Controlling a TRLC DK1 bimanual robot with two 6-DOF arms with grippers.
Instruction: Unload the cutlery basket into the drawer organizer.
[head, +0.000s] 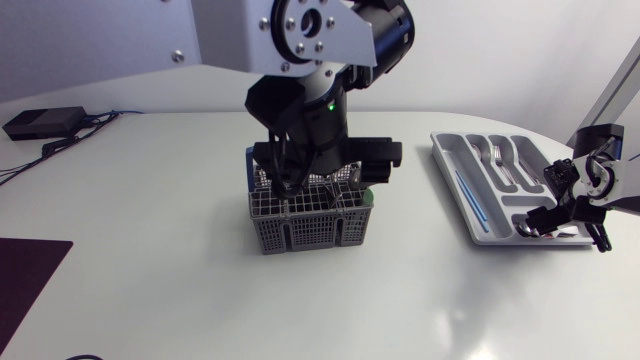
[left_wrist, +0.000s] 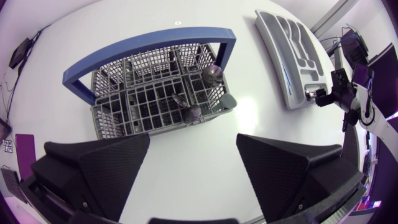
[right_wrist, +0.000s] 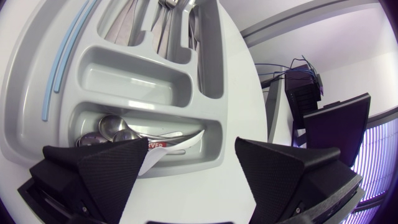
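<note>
**Left Gripper Above Basket; Remaining Cutlery Stands Upright Beneath**

The grey wire-mesh cutlery basket with a blue handle sits at the centre of the head-view frame. The left gripper hangs directly above it, fingers spread apart with nothing between them. The remaining metal cutlery pieces stand roughly upright in the compartments on the organizer side, with their long axes pointing up toward the gripper. The grey plastic drawer organizer lies at centre right. The right gripper, fingers likewise apart and empty, hovers over the organizer's end compartment, which holds metal spoons. The left arm is the nearer one for the pick.
</note>
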